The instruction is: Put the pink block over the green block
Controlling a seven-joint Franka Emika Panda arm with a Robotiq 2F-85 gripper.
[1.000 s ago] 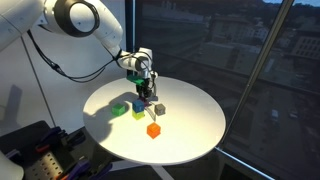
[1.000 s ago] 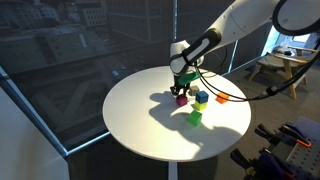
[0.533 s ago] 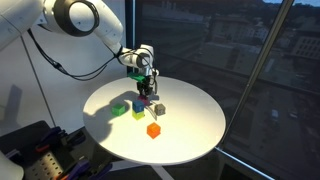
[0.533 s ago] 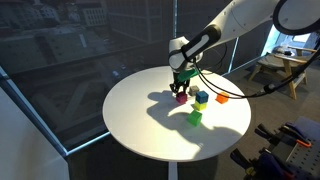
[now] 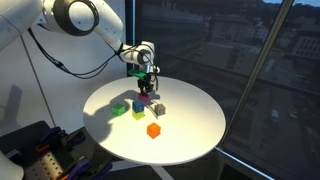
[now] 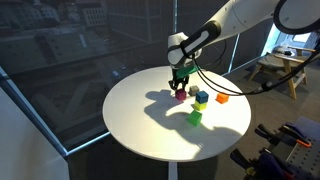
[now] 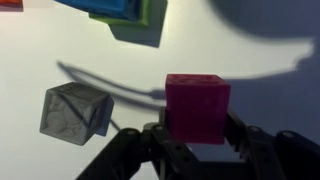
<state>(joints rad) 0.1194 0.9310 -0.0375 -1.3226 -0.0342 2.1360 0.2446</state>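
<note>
My gripper (image 5: pixel 146 86) (image 6: pixel 180 82) is shut on the pink block (image 5: pixel 147 97) (image 6: pixel 180 94) and holds it just above the round white table. In the wrist view the pink block (image 7: pixel 197 105) sits between the two black fingers (image 7: pixel 197 142). The green block (image 5: pixel 119 108) (image 6: pixel 194 118) rests on the table, apart from the gripper, and is out of the wrist view.
A blue cube (image 5: pixel 139 104) (image 6: pixel 202 97) (image 7: pixel 110 8) sits on a yellow-green cube (image 5: pixel 138 113) (image 7: pixel 150 25) close to the gripper. A grey cube (image 5: pixel 158 108) (image 7: pixel 76 110) and an orange cube (image 5: pixel 153 129) (image 6: pixel 221 98) lie nearby. The table (image 5: pixel 190 110) stands beside a large window.
The gripper has risen slightly with the pink block held in it. The other cubes have not moved.
</note>
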